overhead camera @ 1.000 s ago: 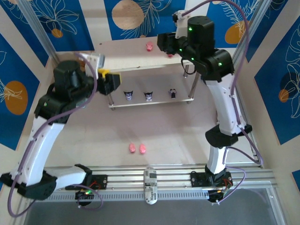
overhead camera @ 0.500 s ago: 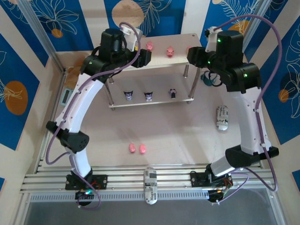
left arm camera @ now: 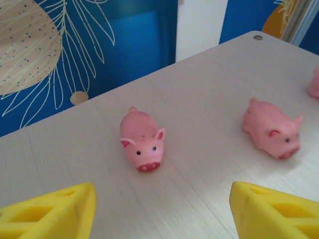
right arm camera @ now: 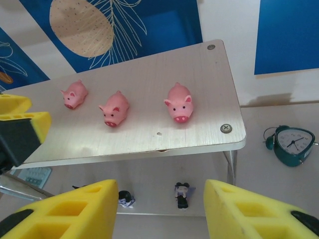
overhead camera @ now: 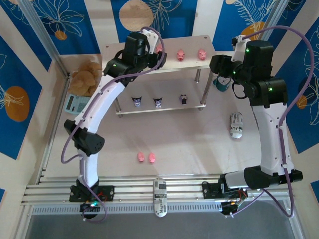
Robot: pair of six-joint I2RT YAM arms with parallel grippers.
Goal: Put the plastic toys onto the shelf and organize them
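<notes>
The shelf point(overhead camera: 149, 67) stands at the back of the table. Three pink pigs line its top board point(right arm camera: 149, 124): left pig point(left arm camera: 142, 139), middle pig point(overhead camera: 181, 55), right pig point(overhead camera: 202, 54). My left gripper point(left arm camera: 162, 214) hovers open just in front of the left pig, nothing between its yellow fingers point(left arm camera: 50, 214). My right gripper point(right arm camera: 159, 214) is open off the shelf's right end, facing the pigs. Three dark figurines point(overhead camera: 158, 102) stand in a row on the lower board. Two more pigs point(overhead camera: 146, 158) lie side by side on the table.
A brown teddy bear point(overhead camera: 85, 79) and a small grey device point(overhead camera: 75, 103) sit left of the shelf. A teal alarm clock point(right arm camera: 291, 144) stands right of it. White remote-like objects lie at the right point(overhead camera: 236, 124) and on the front rail point(overhead camera: 159, 196).
My left arm swung from the shelf's left side over the top board to the left pig. My right gripper drew back to the right, uncovering a third pig on the board.
</notes>
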